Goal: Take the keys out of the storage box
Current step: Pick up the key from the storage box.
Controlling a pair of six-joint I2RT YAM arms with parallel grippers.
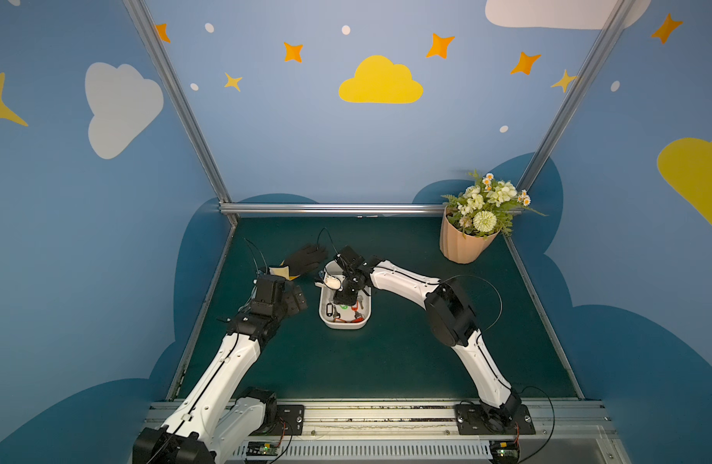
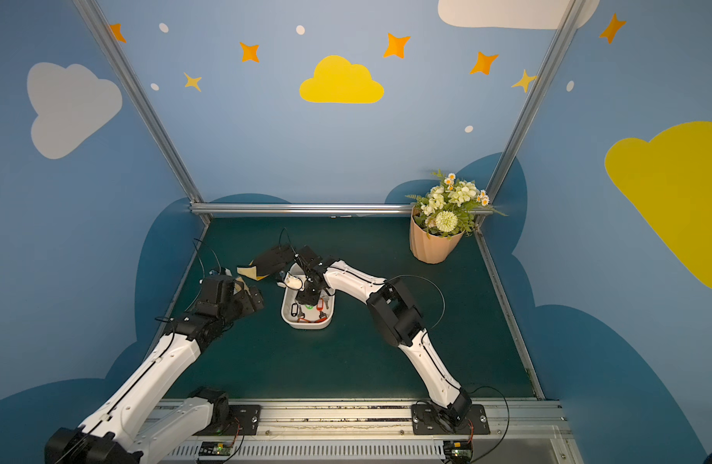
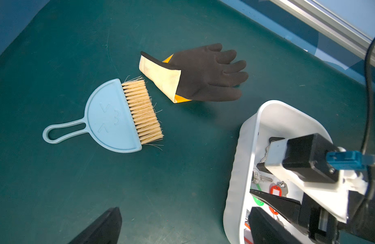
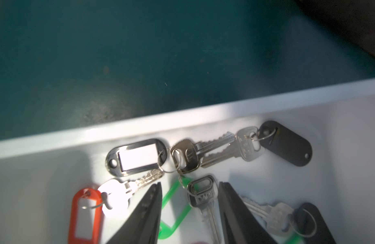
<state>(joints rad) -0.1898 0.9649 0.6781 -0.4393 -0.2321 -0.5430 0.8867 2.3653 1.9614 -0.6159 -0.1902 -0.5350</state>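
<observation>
The white storage box (image 1: 344, 323) (image 2: 306, 324) sits mid-table with several keys (image 1: 346, 311) lying in it. My right gripper (image 1: 343, 299) (image 4: 190, 184) reaches down into the box, open. A silver key (image 4: 200, 196) ringed to a green tag (image 4: 174, 211) lies between its fingers, untouched. Around it lie a key on a red tag (image 4: 85, 215), one on a white-labelled tag (image 4: 138, 157) and one on a black tag (image 4: 288, 145). My left gripper (image 1: 296, 299) (image 3: 182, 228) hovers wide open over the table left of the box, holding nothing.
A black glove (image 1: 306, 257) (image 3: 207, 74) with a cream cuff lies just behind and left of the box. A light-blue hand brush (image 3: 114, 118) lies beside it. A peach flower pot (image 1: 465, 245) stands at the back right corner.
</observation>
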